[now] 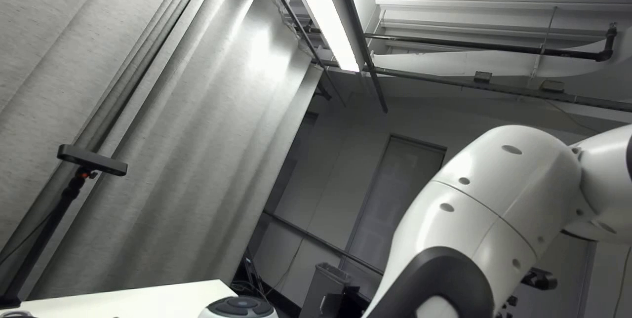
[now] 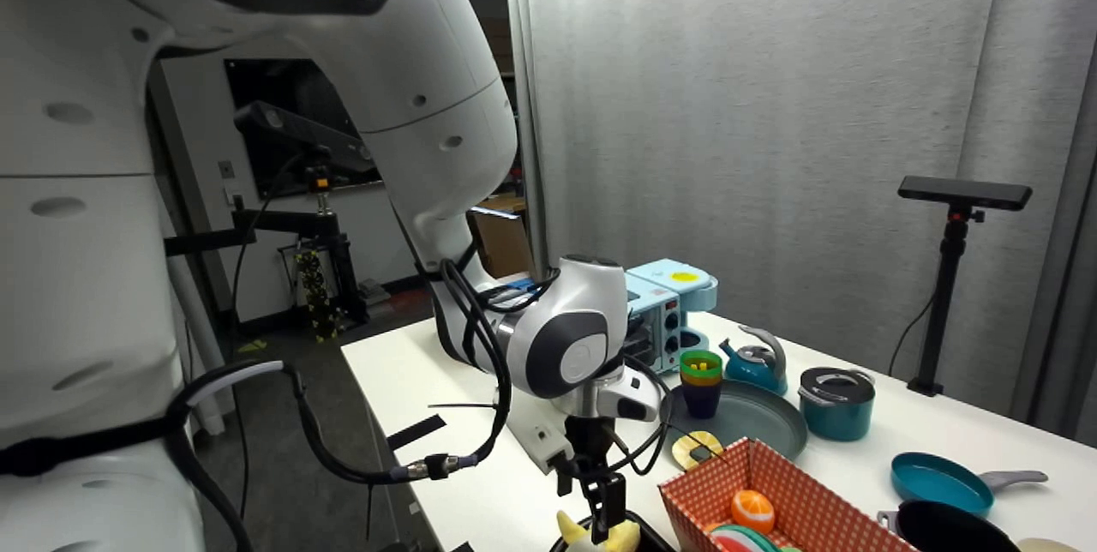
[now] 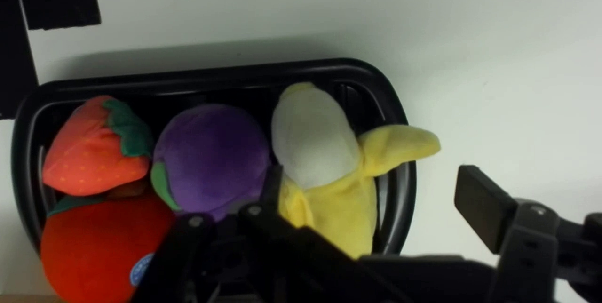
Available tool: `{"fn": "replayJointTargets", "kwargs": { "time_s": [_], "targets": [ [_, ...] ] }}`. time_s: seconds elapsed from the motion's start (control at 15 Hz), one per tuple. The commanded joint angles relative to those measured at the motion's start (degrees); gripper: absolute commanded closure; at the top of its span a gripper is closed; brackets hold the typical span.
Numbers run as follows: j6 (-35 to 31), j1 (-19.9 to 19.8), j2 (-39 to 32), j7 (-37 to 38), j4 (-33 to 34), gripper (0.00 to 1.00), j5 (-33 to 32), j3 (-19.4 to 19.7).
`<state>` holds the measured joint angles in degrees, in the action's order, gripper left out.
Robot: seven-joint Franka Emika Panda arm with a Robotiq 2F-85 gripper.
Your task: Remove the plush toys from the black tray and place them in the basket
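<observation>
White table sits under the black tray. Jaws far apart, the gripper holds nothing; the banana toy, in the tray, shows between them. One jaw looks close to the purple toy, so it may pinch that too. The banana toy could slip if caught by one edge. Let go too soon, it might miss the basket.

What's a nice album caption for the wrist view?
Open claw over a black tray holding a plush banana, strawberry, purple toy and red toy.
</observation>
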<state>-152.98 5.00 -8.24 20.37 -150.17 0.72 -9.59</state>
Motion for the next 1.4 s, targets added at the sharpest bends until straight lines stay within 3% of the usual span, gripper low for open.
{"fn": "replayJointTargets", "kwargs": {
  "time_s": [0.0,0.13,0.33,0.8,1.0,1.33],
  "targets": [
    [-2.5,1.4,-4.6,-0.3,2.5,0.05,-0.9,2.9],
    [-2.8,1.5,-6.1,-0.1,3.1,0.06,-1.2,4.2],
    [-2.6,1.7,-7.8,0.2,3.9,0.4,-1.0,5.9],
    [-0.9,2.9,-7.4,1.1,5.6,0.94,-1.4,8.2],
    [2.3,2.5,-3.7,-0.1,5.0,1.0,1.3,6.6],
    [18.2,1.7,5.9,-0.3,7.4,0.98,5.0,4.9]
  ]
}}
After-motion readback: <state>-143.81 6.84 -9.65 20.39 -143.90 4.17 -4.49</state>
